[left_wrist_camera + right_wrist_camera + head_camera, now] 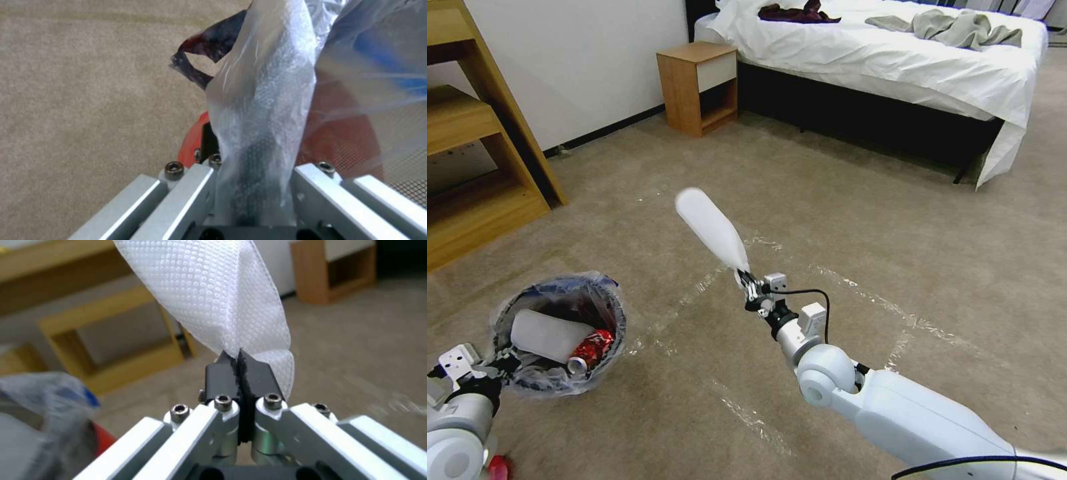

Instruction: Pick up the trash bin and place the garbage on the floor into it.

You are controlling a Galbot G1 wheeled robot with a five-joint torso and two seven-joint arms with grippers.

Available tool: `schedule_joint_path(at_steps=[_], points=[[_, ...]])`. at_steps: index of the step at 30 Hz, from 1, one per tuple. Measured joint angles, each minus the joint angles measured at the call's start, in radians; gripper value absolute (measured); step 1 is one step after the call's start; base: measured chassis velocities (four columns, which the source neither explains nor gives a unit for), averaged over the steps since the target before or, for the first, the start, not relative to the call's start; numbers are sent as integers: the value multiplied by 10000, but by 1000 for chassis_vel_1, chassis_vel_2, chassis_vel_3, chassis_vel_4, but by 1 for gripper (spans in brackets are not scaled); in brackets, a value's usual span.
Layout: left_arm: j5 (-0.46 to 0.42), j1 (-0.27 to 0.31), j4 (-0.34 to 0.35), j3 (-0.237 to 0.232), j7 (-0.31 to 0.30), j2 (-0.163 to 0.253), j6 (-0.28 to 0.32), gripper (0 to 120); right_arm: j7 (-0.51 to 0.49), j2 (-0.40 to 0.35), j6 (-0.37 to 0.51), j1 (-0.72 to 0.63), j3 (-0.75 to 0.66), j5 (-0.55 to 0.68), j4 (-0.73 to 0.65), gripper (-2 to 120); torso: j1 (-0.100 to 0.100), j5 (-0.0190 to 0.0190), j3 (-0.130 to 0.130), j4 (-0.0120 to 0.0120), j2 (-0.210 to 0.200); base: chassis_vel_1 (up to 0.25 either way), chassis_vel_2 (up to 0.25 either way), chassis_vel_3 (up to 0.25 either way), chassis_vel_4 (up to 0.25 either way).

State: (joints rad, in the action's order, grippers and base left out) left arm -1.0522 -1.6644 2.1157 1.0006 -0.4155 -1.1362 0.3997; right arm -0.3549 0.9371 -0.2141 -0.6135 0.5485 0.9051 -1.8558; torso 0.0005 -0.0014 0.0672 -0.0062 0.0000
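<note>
My left gripper (499, 365) is shut on the rim of the trash bin (616, 308), a small dark mesh bin with a clear, blue-printed liner, held low at the left. A white slipper (547, 333) and a red can (591, 347) lie inside it. The left wrist view shows the liner (262, 100) bunched between the jaws and something red through the mesh wall (338, 136) behind. My right gripper (746, 280) is shut on the end of another white slipper (710, 227), held above the floor (854, 227), to the right of the bin. Its black fingers (222, 368) pinch the dotted fabric (213, 290).
A wooden shelf unit (474, 167) stands at the left. A small nightstand (697, 87) and a white bed (894, 60) are at the back. Shiny tape strips (894, 313) cross the carpet. A small red piece (497, 468) lies by my left arm.
</note>
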Motion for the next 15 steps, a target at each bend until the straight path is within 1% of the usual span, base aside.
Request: schedule_joint_path(at_steps=[4,6,8,11,15], points=[[-146,3,33,-3,-37,63,70,0,233,21,-190,151,116,0,-119,0,0,0,0,0,0,0,0,0,0],[-392,66,47,-3,-136,175,153,0,680,103,-572,458,378,-10,-215,0,0,0,0,0,0,0,0,0,0],[-438,85,48,-3,-154,199,165,0,754,126,-647,524,432,-13,-234,0,0,0,0,0,0,0,0,0,0],[-738,145,120,-1,-271,323,265,0,1151,342,-1069,1056,823,0,-318,0,0,0,0,0,0,0,0,0,0],[-872,184,141,3,-335,405,312,0,1362,526,-1240,1447,1144,95,-391,0,0,0,1,0,0,0,0,0,0]])
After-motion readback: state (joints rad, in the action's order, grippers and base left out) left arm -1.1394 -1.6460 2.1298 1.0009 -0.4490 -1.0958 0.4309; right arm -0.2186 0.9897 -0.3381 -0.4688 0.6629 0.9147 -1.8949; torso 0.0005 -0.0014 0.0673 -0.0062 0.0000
